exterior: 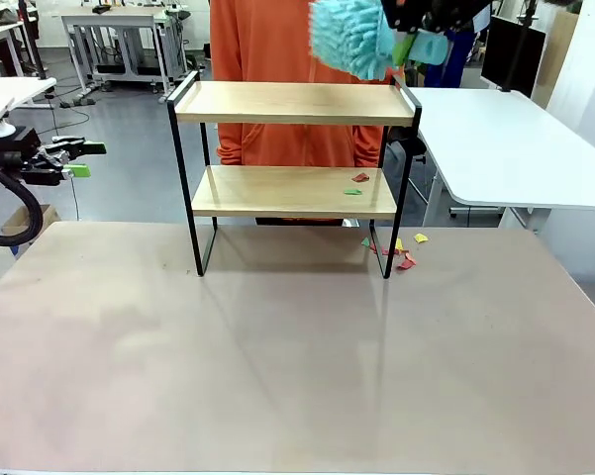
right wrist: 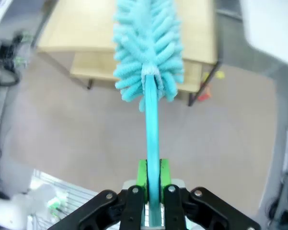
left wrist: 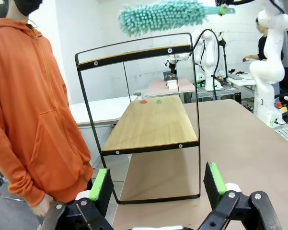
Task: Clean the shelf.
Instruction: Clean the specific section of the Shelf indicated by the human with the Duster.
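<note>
The shelf (exterior: 295,103) is a small two-tier rack of light wooden boards in a black frame, standing at the table's far side. Its top board looks bare. A red and a green scrap (exterior: 357,183) lie on the right end of its lower board (left wrist: 151,125). Above the shelf's right end hangs a turquoise fluffy duster (exterior: 351,38). My right gripper (right wrist: 153,179) is shut on the duster (right wrist: 146,52) handle. My left gripper (exterior: 77,158) hovers at the far left, off the table, fingers open with nothing between them (left wrist: 158,184).
Several coloured paper scraps (exterior: 401,252) lie on the table by the shelf's right legs. A person in an orange hoodie (exterior: 277,59) stands right behind the shelf. A white table (exterior: 515,148) sits at the right. The near tabletop (exterior: 297,366) is bare.
</note>
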